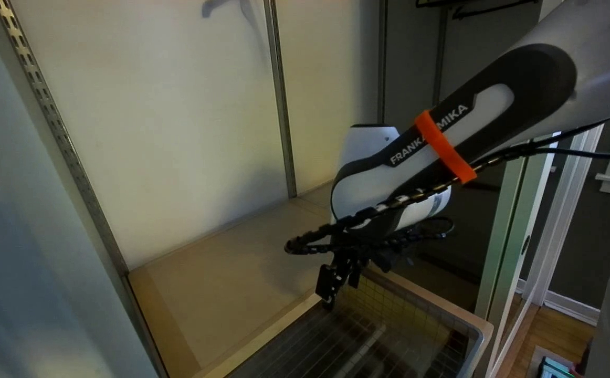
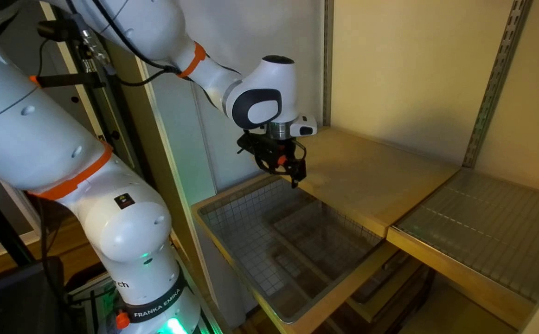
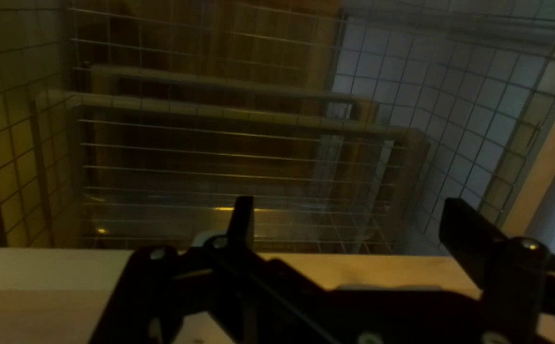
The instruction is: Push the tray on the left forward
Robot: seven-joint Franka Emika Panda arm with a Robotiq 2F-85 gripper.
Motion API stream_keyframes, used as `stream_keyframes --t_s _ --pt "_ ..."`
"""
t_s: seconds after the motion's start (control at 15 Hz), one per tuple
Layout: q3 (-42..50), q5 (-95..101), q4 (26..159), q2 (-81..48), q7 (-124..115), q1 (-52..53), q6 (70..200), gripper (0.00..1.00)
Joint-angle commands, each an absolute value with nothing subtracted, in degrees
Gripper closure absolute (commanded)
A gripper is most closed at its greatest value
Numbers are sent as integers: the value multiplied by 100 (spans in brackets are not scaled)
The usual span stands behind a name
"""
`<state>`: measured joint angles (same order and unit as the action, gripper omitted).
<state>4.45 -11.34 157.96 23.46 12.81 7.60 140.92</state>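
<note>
The tray is a pulled-out wire-mesh basket with a wooden frame, its rim (image 2: 343,288) showing in both exterior views (image 1: 431,295). No objects are visible inside it; other frames show below through the mesh. Its side rim (image 3: 547,167) is at the right of the wrist view. My gripper (image 2: 294,180) is above the inner end of the basket, beside the wooden shelf's front edge. It points down in both exterior views (image 1: 340,295). In the wrist view its two fingers (image 3: 346,205) are wide apart with nothing between them. I cannot tell whether a fingertip touches the rim.
A wooden shelf (image 2: 381,171) adjoins the basket's inner end and also shows in an exterior view (image 1: 231,268). A ribbed shelf (image 2: 492,227) stands to its right. More pull-out frames (image 2: 381,287) are below. A pale wall panel (image 2: 181,148) rises close beside the basket's far side.
</note>
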Motion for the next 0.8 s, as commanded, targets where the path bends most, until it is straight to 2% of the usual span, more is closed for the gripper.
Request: stream_keyframes --t_s 0.0,0.27,0.73 --pt "708 -2054 15791 1915 1969 1227 13671 0" --pt "598 -2755 15789 1603 2191 1229 12963 0" --pt "411 -2651 15783 1495 2083 1028 12966 0"
